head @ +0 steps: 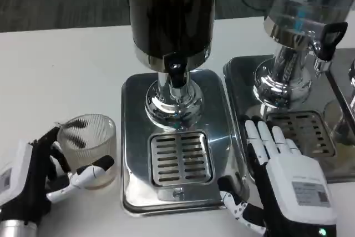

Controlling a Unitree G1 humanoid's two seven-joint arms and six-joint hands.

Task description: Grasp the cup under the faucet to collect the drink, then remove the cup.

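The white table [61, 65] carries everything here. On it stands the dark drink dispenser [171, 12], a tall cylinder on a shiny chrome pedestal, and I take it as the landmark. Its black faucet [177, 74] points toward the robot, and below the faucet lies the chrome drip tray [133, 137] with a slotted grate [181, 158] in the middle. To the right of the dispenser, just beside its tray, stands a second dispenser [302, 20] with a clear body and its own chrome tray.

The right hand [280, 178] is at the front right of the dark dispenser, over the right edge of the drip tray. Its fingers are stretched and apart, and it holds nothing.

The left hand [47, 173] is at the front left of the dispenser, on the table beside the tray. Its fingers are wrapped around the ribbed clear cup [89, 142], with one white finger crossing the front of the cup and dark fingers behind it; it seems to grip the cup, though the contact on the far side is hard to see.

The cup stands upright on the table, left of the drip tray and near it, not under the faucet. Some pale liquid may be in the bottom.
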